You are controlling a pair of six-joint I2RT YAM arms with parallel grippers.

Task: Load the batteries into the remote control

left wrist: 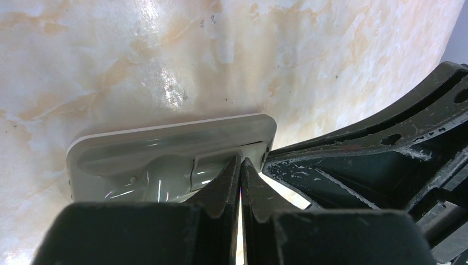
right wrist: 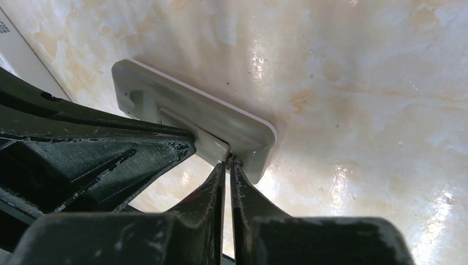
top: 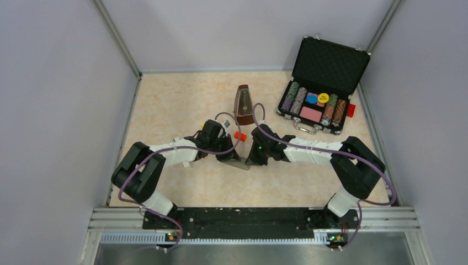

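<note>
The grey remote control [top: 241, 164] lies flat on the marble table between my two grippers. In the left wrist view the remote [left wrist: 165, 146] shows its moulded back with a cover panel. My left gripper [left wrist: 241, 163] is shut, its tips touching the cover's right end. In the right wrist view my right gripper [right wrist: 227, 164] is shut, tips at the near end edge of the remote [right wrist: 232, 130]. From above, the left gripper [top: 232, 157] and the right gripper [top: 251, 159] nearly touch over the remote. A small red-orange battery [top: 240, 135] lies just behind them. The green battery is out of view.
A brown metronome [top: 243, 104] stands behind the grippers. An open black case [top: 331, 63] of poker chips sits at the back right, with a red block [top: 351, 110] at its side. Grey walls close in the table on three sides.
</note>
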